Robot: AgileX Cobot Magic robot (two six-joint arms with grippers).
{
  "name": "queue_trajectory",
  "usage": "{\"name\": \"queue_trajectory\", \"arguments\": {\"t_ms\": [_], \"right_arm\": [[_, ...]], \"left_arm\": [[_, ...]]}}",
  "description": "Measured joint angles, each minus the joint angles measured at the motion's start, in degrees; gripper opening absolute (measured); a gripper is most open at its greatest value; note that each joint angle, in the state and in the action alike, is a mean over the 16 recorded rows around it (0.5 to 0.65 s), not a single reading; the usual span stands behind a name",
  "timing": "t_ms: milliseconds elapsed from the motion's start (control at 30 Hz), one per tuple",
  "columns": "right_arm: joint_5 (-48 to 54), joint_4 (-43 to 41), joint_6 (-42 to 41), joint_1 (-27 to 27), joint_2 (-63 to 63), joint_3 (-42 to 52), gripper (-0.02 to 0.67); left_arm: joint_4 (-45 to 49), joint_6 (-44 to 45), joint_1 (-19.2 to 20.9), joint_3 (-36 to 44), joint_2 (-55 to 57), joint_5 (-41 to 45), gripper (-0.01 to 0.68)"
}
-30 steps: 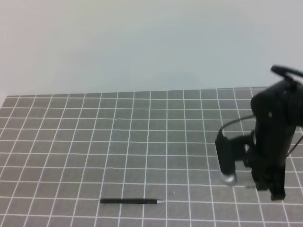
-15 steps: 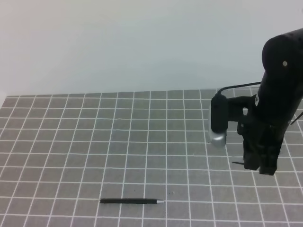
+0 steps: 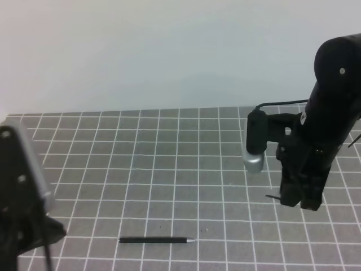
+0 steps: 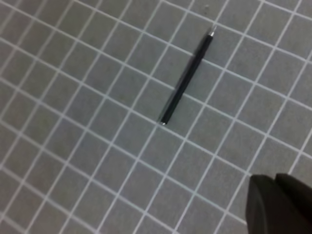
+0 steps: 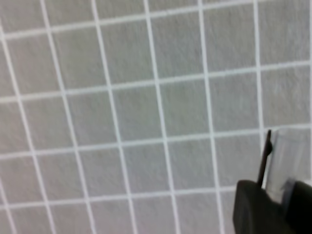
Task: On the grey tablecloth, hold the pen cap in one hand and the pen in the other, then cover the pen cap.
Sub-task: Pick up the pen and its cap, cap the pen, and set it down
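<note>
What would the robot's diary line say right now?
pen: lying on grey tablecloth | pen cap: pinched in right gripper, lifted | left gripper: shut, empty

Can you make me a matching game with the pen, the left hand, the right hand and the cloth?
Things:
1. pen
2. left hand
3. right hand
4. grey tablecloth

Descriptions:
A. covered in white grid lines
B. lying flat, silver tip pointing right in the high view
C. lifted above the cloth's right part
D. shut, holding nothing

Pairs: 1-B, 2-D, 3-C, 4-A
</note>
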Motion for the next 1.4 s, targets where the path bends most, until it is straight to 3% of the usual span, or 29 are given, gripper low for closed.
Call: {"name": "queue_trajectory", "arguments": {"t_ms": [533,1067,1400], "right_arm": [[0.01,3.05,4.15,0.00,-0.09,0.00,0.092],[0.10,2.46,7.84,0.00,-0.09,0.00,0.091],[0.12,2.23,8.64,0.00,-0.12,0.00,0.091]], "left_arm": [[1.41,8.89,-4.88,-0.98,24.38,-9.80,0.026],[11.37,13.95,-8.77,-0.98,39.47,-19.42,0.394],[14.58,15.93,-8.88,-0.98,43.37,-26.20,0.446]]}}
